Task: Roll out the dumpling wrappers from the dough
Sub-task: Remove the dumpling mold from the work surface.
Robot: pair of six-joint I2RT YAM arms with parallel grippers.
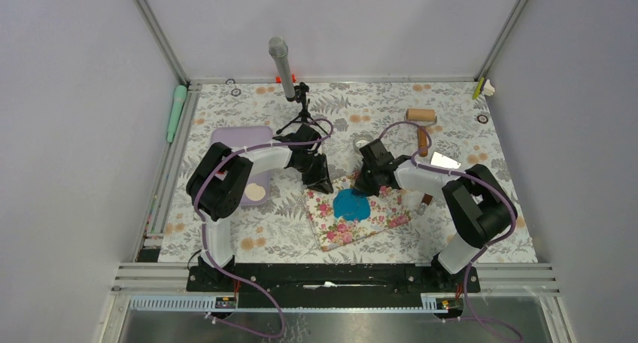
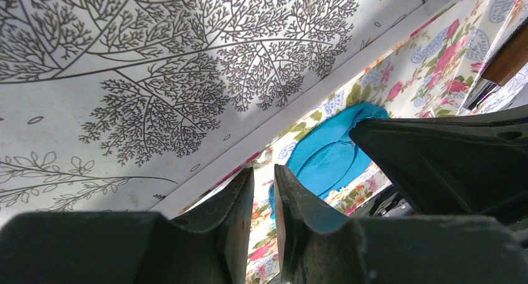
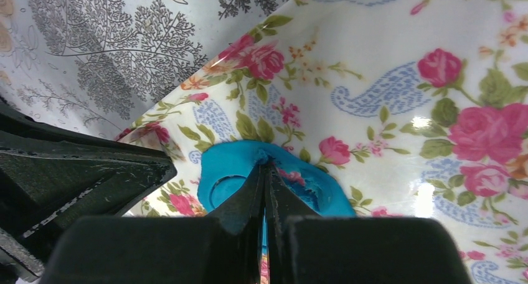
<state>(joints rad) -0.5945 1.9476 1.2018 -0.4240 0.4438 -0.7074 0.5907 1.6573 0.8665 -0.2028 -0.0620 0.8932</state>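
Right tool (image 3: 266, 167) clenched, tips covering some dough (image 3: 225, 164); left tool (image 2: 263, 172) grip unclear at floral mat (image 2: 429, 72); fern-printed surface (image 2: 155, 78).

we see bright blue dough (image 1: 351, 204) on a white mat (image 1: 338, 232) with pink roses; the desk (image 1: 451, 110) shows grey ferns.

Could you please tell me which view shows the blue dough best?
The top external view: nearly the whole blue dough shows on the floral mat. The left wrist view shows part; in the right wrist view the right gripper covers much.
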